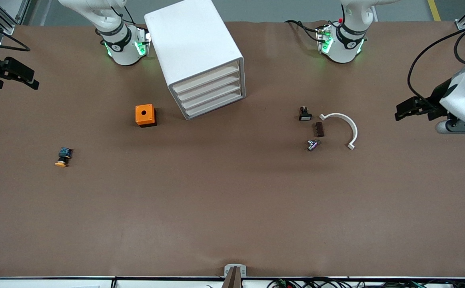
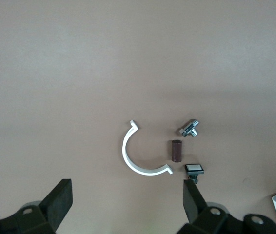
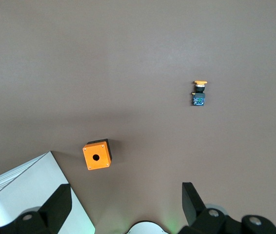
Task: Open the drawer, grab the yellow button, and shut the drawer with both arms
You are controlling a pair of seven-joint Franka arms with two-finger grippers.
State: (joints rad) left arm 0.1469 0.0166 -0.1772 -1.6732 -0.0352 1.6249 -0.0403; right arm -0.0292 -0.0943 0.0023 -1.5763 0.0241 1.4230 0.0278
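Observation:
The white cabinet (image 1: 192, 44) stands between the arm bases. Its top drawer (image 1: 206, 78) and the three lower ones are shut. The button (image 1: 62, 157), with orange cap, black body and blue rear, lies on the table toward the right arm's end, nearer to the front camera than the orange box (image 1: 145, 115). It also shows in the right wrist view (image 3: 199, 92). My right gripper (image 1: 24, 76) hangs open and empty over the table's edge at its own end (image 3: 127, 202). My left gripper (image 1: 402, 112) hangs open and empty over its end of the table (image 2: 127, 197).
Toward the left arm's end lie a white curved clip (image 1: 346, 126), a brown cylinder (image 1: 319, 129), a small black part with a white face (image 1: 304, 115) and a metal part (image 1: 312, 145). The orange box also shows in the right wrist view (image 3: 97, 155).

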